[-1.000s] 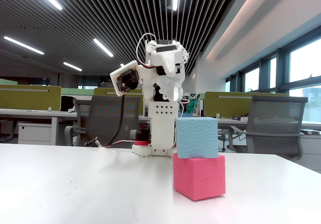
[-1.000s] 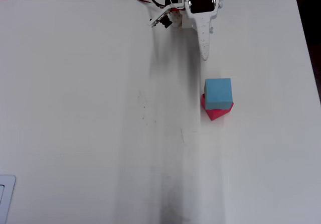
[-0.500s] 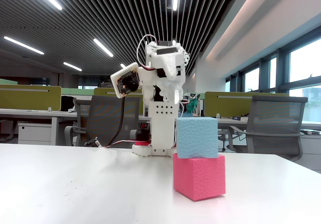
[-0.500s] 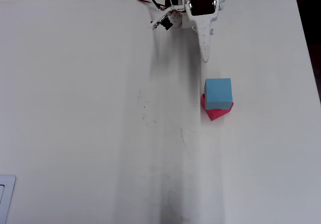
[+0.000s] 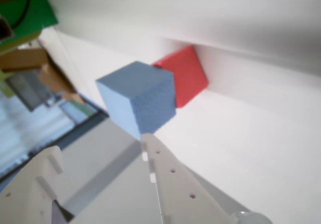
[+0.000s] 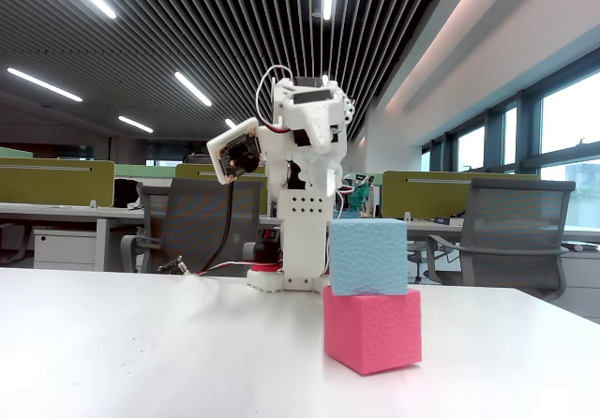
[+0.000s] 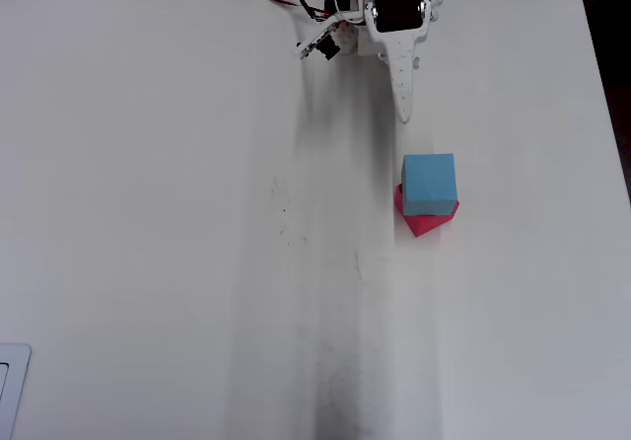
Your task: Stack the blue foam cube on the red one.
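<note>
The light blue foam cube rests on top of the pinkish-red foam cube on the white table. In the overhead view the blue cube covers most of the red cube, which is turned at an angle beneath it. In the wrist view the blue cube sits in front of the red cube. My gripper is open and empty, with its fingertips apart and clear of both cubes. In the overhead view the gripper is drawn back toward the arm's base, a short way from the stack.
The arm's base and cables stand at the table's far edge. A grey object's corner shows at the lower left edge in the overhead view. Office desks and chairs stand behind the table.
</note>
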Tool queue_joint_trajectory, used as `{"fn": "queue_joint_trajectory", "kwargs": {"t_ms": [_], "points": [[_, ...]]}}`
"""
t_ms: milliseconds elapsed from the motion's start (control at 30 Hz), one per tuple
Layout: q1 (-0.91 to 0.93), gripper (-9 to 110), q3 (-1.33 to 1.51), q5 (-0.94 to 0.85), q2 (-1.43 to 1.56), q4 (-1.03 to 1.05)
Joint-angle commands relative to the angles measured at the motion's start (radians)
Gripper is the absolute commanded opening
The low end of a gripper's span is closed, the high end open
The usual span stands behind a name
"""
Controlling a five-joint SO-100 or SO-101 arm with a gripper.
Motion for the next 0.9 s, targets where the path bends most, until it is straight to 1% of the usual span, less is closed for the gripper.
{"fn": "queue_joint_trajectory", "kwargs": {"t_ms": [0,867], "points": [[0.002,19,-0.011,-0.009,0.008,-0.002],[0.014,19,-0.02,-0.023,0.009,-0.009]]}}
